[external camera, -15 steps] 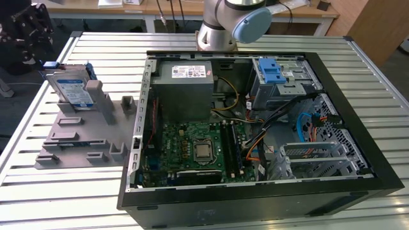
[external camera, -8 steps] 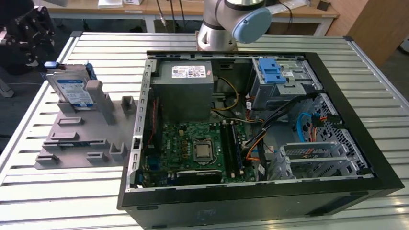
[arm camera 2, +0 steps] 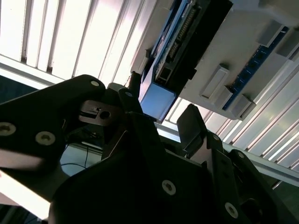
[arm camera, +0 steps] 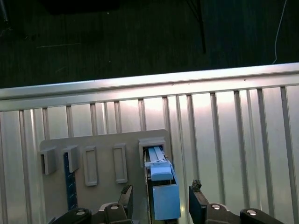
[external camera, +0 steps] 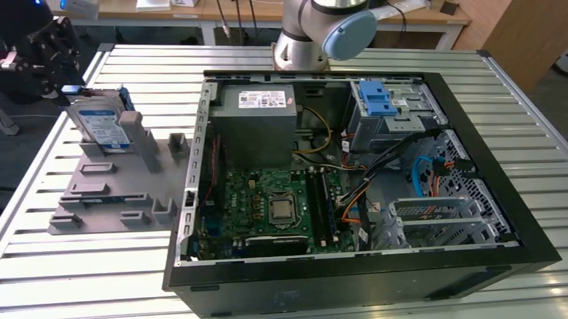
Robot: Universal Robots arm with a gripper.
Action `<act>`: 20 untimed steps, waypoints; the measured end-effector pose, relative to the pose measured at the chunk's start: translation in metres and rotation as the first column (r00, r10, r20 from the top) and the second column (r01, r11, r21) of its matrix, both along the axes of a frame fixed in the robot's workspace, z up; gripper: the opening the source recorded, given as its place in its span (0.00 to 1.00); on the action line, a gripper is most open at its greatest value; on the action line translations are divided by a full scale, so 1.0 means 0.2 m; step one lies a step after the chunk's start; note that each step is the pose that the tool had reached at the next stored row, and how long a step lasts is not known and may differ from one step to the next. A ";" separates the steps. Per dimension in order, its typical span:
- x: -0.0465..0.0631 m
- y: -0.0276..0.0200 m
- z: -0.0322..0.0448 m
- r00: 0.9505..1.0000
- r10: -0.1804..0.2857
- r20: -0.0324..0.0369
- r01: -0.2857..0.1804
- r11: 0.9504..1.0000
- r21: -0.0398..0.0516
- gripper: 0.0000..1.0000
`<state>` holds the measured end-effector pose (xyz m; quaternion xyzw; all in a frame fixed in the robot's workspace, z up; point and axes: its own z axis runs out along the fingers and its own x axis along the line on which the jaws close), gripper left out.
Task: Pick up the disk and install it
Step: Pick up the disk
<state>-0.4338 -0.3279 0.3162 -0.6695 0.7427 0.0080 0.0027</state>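
Note:
The disk (external camera: 98, 123), silver with a blue-and-white label and blue rails, stands on edge in a slot of the grey holder (external camera: 98, 199) on the exterior view's left. My black gripper (external camera: 71, 86) hangs at the disk's far end. In the first wrist view the disk's blue end (arm camera: 164, 198) lies between my two fingers (arm camera: 126, 193), with a gap on each side. The second wrist view shows the same blue end (arm camera 2: 158, 99) between the fingertips (arm camera 2: 190, 116). My gripper (arm camera: 161, 193) is open and straddles the disk.
An open computer case (external camera: 497, 219) fills the middle of the slatted table. Inside it are a grey power supply (external camera: 257, 126), a metal cage with a blue latch (external camera: 386, 106) and a second cage (external camera: 435, 219). The arm's base (external camera: 306, 40) stands behind the case.

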 end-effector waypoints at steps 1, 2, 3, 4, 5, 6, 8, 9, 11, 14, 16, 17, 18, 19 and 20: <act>0.00 0.001 -0.007 1.000 0.000 0.000 0.000 1.000 0.000 0.59; 0.00 0.002 -0.014 1.000 0.000 0.000 0.000 1.000 0.000 0.59; 0.00 0.004 -0.018 1.000 0.000 0.000 0.000 1.000 0.000 0.57; 0.00 0.006 -0.022 1.000 0.000 0.000 0.000 1.000 0.000 0.51; 0.00 0.009 -0.025 1.000 0.000 0.000 0.000 1.000 0.000 0.51; 0.00 0.011 -0.029 1.000 0.000 0.000 0.000 1.000 0.000 0.51; 0.00 0.014 -0.037 1.000 0.000 0.000 0.000 1.000 0.000 0.51; 0.00 0.015 -0.041 1.000 0.000 0.000 0.000 1.000 0.000 0.49; 0.00 0.015 -0.050 1.000 0.000 0.000 0.000 1.000 0.000 0.49; 0.00 0.015 -0.063 1.000 0.000 0.000 0.000 1.000 0.000 0.42; 0.00 0.015 -0.071 1.000 0.000 0.000 0.000 1.000 0.000 0.42; 0.00 0.015 -0.074 1.000 0.000 0.000 0.000 1.000 0.000 0.42; 0.00 0.015 -0.078 1.000 0.000 0.000 0.000 1.000 -0.001 0.42; 0.00 0.014 -0.082 1.000 0.000 0.000 0.000 1.000 -0.001 0.42; 0.00 0.014 -0.086 1.000 0.000 0.000 0.000 1.000 -0.001 0.44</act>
